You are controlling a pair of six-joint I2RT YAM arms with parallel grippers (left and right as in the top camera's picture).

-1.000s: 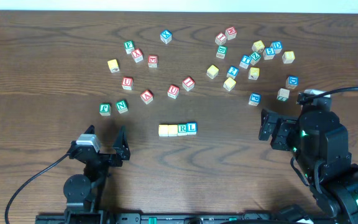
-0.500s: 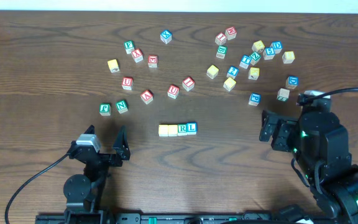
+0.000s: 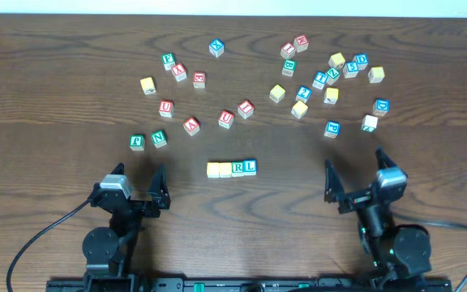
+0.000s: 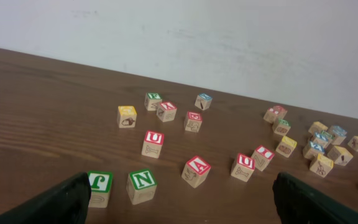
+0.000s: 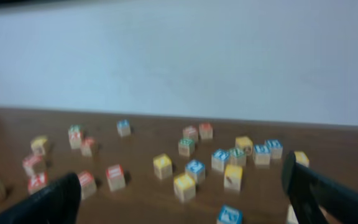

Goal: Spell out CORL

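Note:
Four blocks stand in a touching row (image 3: 232,169) at the table's middle front: two yellow-topped blocks on the left whose letters I cannot read, then a green R (image 3: 238,168), then a blue L (image 3: 250,166). My left gripper (image 3: 134,188) is open and empty at the front left, its fingers at the lower corners of the left wrist view (image 4: 179,205). My right gripper (image 3: 355,185) is open and empty at the front right; its fingers frame the right wrist view (image 5: 185,196). The row does not show in either wrist view.
Many loose letter blocks lie scattered across the far half of the table. A green J (image 4: 99,188) and green N (image 4: 142,186) sit just ahead of the left gripper. A blue block (image 3: 332,128) and a pale block (image 3: 369,122) lie ahead of the right gripper.
The right arm has pulled back from its raised, folded pose at the right and now is still moving, well above the table, at the front right. The left arm and the blocks have not moved.

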